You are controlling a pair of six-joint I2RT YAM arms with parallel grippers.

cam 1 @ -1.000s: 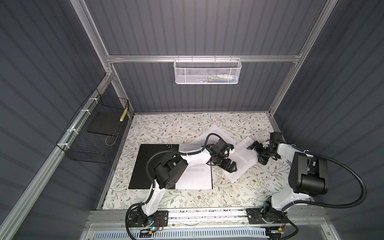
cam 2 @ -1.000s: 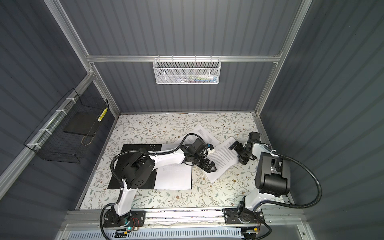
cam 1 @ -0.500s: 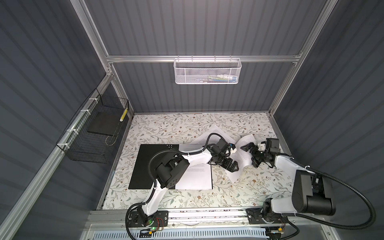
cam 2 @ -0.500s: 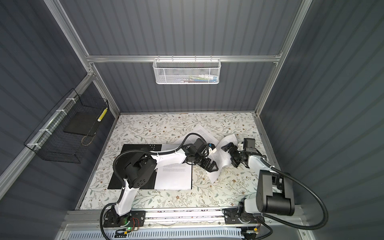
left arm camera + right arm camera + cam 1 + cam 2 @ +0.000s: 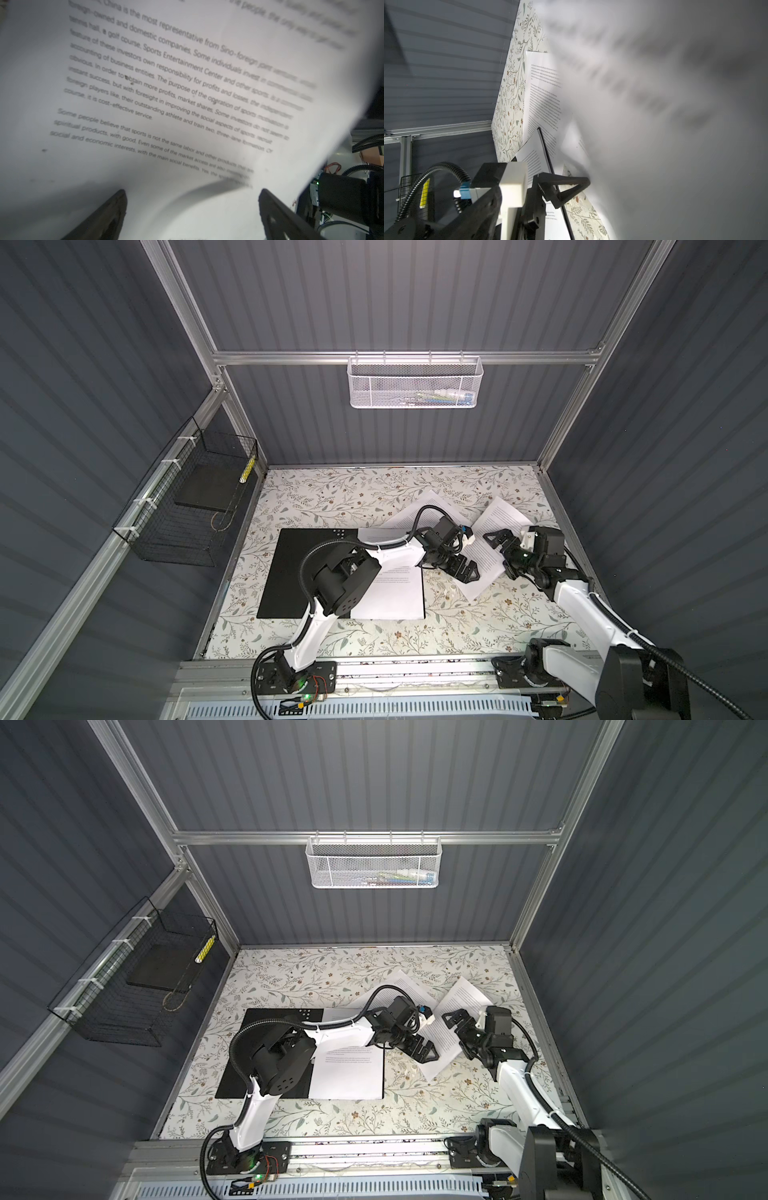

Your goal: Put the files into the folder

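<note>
The folder [image 5: 291, 572] [image 5: 249, 1052] lies open on the floral table, black inside up, and one printed sheet [image 5: 395, 593] lies on its right half. A second of the files [image 5: 432, 506] lies behind my left wrist. A third [image 5: 494, 514] [image 5: 465, 992] [image 5: 187, 93] lies slanted between my grippers, with its right side bowed up, and shows blurred close to the right wrist camera [image 5: 654, 124]. My left gripper [image 5: 465, 570] [image 5: 422, 1050] [image 5: 192, 207] is open at that sheet's left edge. My right gripper [image 5: 505, 553] [image 5: 463, 1036] is open over its right side; the sheet hides it in the right wrist view.
A black wire basket [image 5: 187, 522] on the left wall holds a dark flat slab [image 5: 205, 489]. A white mesh basket [image 5: 415, 383] hangs on the back wall. Metal frame posts stand at the back corners and the arms' rail [image 5: 415, 672] runs along the front.
The right arm has drawn back and its gripper moved from the slanted sheet's right edge to over it. The sheet buckled up half a second ago and lies flatter now. The left gripper barely moved.
</note>
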